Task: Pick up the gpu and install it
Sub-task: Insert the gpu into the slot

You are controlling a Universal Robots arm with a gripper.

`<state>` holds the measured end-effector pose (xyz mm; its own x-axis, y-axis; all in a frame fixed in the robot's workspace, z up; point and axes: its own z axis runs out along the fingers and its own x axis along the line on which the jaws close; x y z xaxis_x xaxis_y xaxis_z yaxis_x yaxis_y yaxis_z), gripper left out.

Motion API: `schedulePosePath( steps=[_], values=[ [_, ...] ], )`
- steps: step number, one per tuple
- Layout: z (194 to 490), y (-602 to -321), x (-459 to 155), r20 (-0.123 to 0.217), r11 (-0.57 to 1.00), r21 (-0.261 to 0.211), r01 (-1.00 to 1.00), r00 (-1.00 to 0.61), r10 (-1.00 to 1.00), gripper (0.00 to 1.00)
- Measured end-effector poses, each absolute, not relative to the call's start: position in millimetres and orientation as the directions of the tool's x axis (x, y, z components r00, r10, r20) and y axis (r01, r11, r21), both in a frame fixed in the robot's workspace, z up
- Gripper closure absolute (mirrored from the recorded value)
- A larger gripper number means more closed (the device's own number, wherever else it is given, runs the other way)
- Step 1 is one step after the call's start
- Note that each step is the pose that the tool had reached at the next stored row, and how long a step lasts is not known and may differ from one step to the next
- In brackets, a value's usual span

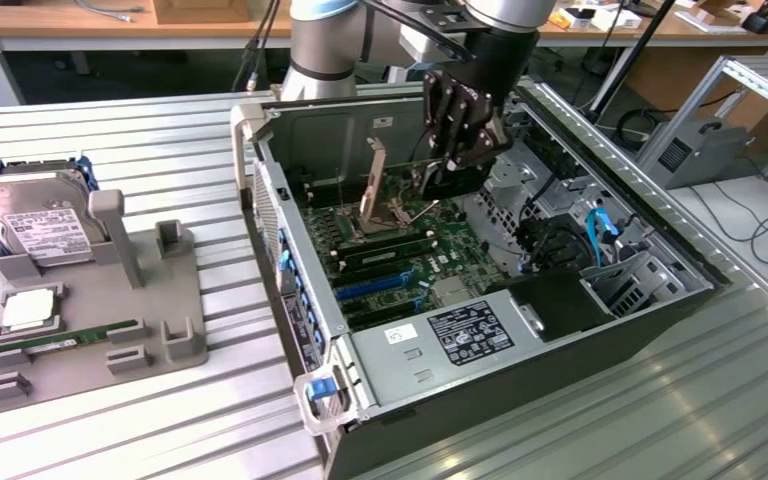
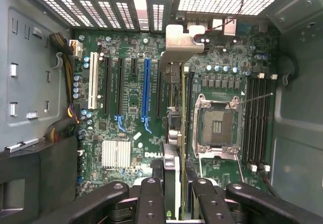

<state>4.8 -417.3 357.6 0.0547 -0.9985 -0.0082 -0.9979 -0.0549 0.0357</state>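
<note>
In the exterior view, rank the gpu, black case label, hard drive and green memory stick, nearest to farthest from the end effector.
1. gpu, gripped by the end effector inside the case.
2. black label, on the case's metal panel.
3. hard drive and memory stick, on the grey holder at the exterior view's left; too close to call.

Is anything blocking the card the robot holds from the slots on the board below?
Nothing visible does. The gripper holds the gpu on edge above the motherboard, whose long slots lie bare, with no cable across them.
</note>
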Motion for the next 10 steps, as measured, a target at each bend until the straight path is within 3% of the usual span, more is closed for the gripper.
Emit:
schedulePosePath(
  steps=[10],
  values=[
    [354.8,-417.7,4.8,-0.008,-0.055,0.036,-0.998,0.055,-0.998,0.73]
  ],
)
